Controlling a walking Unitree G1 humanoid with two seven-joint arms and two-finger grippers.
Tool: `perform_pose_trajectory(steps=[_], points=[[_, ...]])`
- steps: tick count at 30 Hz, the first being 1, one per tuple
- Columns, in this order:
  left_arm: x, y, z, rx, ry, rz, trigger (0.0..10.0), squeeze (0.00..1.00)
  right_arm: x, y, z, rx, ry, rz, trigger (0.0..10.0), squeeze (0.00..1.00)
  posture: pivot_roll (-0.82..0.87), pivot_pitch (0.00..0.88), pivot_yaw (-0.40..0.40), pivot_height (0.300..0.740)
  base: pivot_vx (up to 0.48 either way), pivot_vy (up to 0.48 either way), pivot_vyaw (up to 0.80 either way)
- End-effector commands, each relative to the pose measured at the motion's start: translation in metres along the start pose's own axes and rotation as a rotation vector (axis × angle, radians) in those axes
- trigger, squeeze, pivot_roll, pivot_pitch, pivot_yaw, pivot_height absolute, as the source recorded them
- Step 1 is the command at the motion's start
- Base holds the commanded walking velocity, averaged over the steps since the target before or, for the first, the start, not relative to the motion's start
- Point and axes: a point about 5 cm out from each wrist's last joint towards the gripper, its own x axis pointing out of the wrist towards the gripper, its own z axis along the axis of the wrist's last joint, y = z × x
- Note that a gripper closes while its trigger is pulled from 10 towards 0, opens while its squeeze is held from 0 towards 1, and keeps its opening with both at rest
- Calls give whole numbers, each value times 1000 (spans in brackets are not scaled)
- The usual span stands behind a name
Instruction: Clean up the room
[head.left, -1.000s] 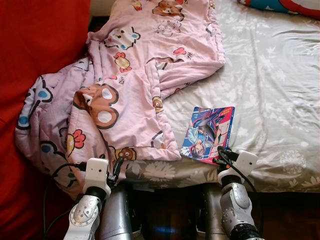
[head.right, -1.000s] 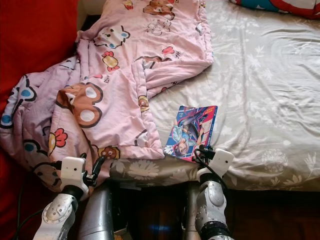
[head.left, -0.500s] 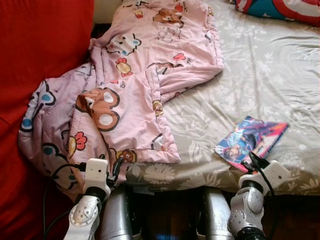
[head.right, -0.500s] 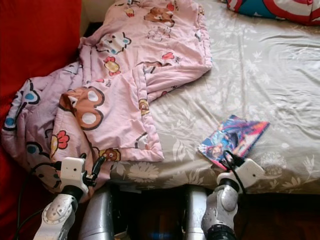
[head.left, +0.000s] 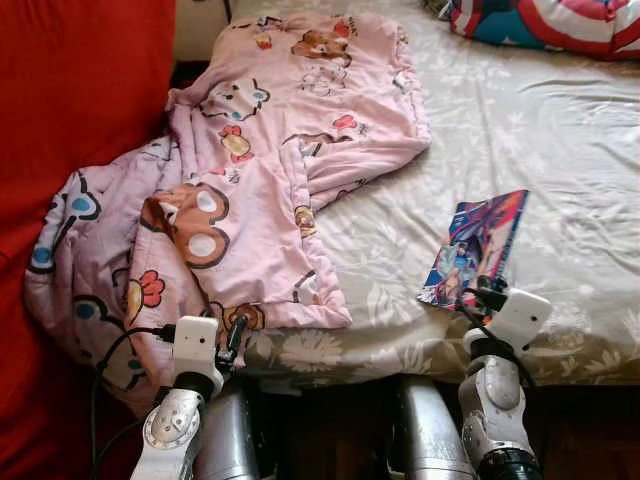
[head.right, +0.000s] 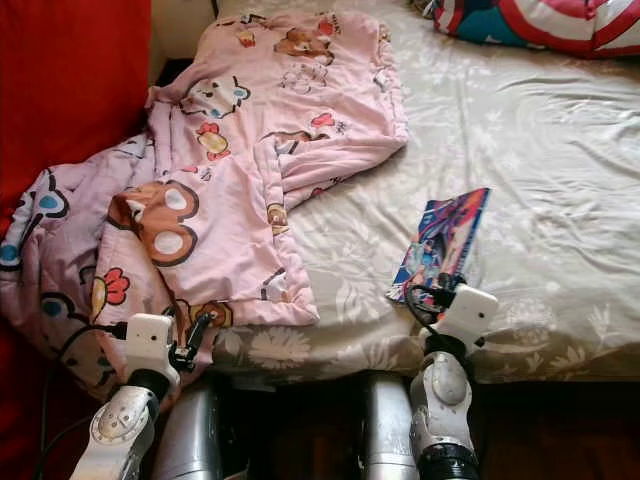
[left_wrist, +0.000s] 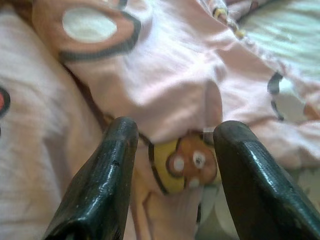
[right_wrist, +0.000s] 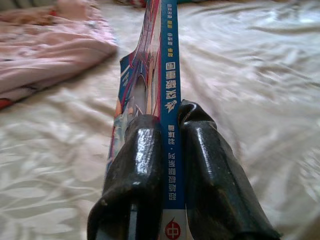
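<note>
A thin comic book (head.left: 475, 247) with a blue spine (right_wrist: 169, 100) is tilted up on its edge on the grey flowered bed sheet (head.left: 560, 150). My right gripper (head.left: 483, 293) is shut on its near end, and both black fingers (right_wrist: 145, 165) press its covers. A pink cartoon-print blanket (head.left: 260, 170) lies crumpled across the bed's left side and hangs over the edge. My left gripper (head.left: 232, 335) is open at the blanket's hanging hem, with a bear print (left_wrist: 187, 160) between its spread fingers (left_wrist: 107, 170).
A red surface (head.left: 70, 100) rises at the left beside the blanket. A red, white and blue pillow (head.left: 550, 20) lies at the bed's far right. My silver legs (head.left: 425, 440) stand against the bed's front edge.
My right gripper has tipped the comic book up on the sheet, swung it to the right and stood it on edge. The left arm has stayed put. The camera has shifted slightly.
</note>
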Motion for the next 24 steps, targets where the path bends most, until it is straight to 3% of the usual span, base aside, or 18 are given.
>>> perform_pose_trajectory(steps=[1, 12, 24], points=[[-2, 1, -10, 3, 34, 10, 10000, 0, -1, 5, 4, -32, -17, 69, 10000, 0, -42, 111, 3, 617, 0, 0, 0], [6, 12, -30, -12, 130, 53, 10000, 0, 4, 14, 6, -29, -4, 126, 10000, 0, -57, 55, 8, 677, 0, 0, 0], [1, 26, -62, -54, 307, 121, 10000, 0, 2, 15, 4, -26, 7, 160, 10000, 0, -63, 0, 1, 740, 0, 0, 0]])
